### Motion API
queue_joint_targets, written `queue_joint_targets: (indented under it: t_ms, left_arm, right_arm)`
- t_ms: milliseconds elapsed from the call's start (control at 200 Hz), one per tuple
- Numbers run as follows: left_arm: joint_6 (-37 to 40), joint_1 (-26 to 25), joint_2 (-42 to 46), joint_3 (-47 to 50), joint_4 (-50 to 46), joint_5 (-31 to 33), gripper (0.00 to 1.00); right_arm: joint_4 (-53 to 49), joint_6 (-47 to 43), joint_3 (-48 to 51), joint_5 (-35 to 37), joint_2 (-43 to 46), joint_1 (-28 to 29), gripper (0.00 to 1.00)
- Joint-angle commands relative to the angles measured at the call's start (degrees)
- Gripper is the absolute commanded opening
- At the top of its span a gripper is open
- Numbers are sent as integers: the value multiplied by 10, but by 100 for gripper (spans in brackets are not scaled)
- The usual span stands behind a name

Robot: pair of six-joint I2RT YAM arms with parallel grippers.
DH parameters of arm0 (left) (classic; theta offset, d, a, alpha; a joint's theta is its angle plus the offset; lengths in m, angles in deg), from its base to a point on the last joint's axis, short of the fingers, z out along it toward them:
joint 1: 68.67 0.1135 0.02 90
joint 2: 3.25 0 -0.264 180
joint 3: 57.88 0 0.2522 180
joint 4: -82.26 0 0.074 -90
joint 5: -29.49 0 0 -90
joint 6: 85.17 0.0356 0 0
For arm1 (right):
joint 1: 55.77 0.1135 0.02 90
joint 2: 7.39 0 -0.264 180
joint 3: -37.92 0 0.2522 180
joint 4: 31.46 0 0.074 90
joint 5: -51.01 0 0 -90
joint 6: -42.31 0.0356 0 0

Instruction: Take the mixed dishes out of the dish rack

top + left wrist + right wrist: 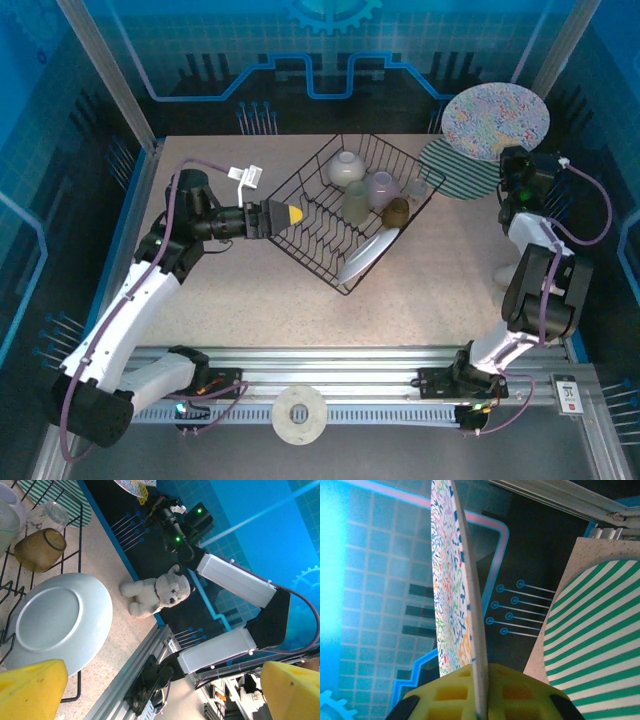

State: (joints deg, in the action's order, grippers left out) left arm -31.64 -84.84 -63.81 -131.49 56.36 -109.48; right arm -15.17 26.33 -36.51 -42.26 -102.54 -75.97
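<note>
The right gripper point(480, 702) is pinching the rim of the squiggle-patterned plate point(451, 580) between its yellow pads, and the jaws are closing tightly on this thin edge. In the top view this plate is hanging over the far right corner of the table point(230, 290). It is partly covering the green-and-white striped plate point(450, 175), which is lying flat on the table just beside the right corner of the dish rack point(300, 190). I cannot tell whether the two plates are touching each other.

The left gripper point(285, 214) is hovering near the left corner of the dish rack, high over the table. Its jaws are standing wide apart and it is holding nothing.

The other dishes are sitting inside the rack. A white plate point(368, 255) is leaning in the near corner, with its rim reaching over the wire edge. The brown cup point(396, 211) is resting tilted near the right side. Beside it are standing the translucent cup point(357, 203) and a pale bowl point(383, 185), and the cream bowl point(345, 167) is sitting at the far side. A small toy bear point(157, 592) is lying on the table near the right arm, apart from the rack
</note>
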Motion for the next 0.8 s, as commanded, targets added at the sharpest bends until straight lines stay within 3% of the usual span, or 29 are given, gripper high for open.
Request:
queue_joint_targets:
  t_ms: [0, 796]
  left_arm:
    - [23, 2, -4, -8, -14, -17, 99]
    - [30, 2, -25, 5, -15, -12, 99]
  right_arm:
    - [41, -24, -46, 18, -30, 6, 0]
    - [67, -44, -84, 26, -211, 32, 0]
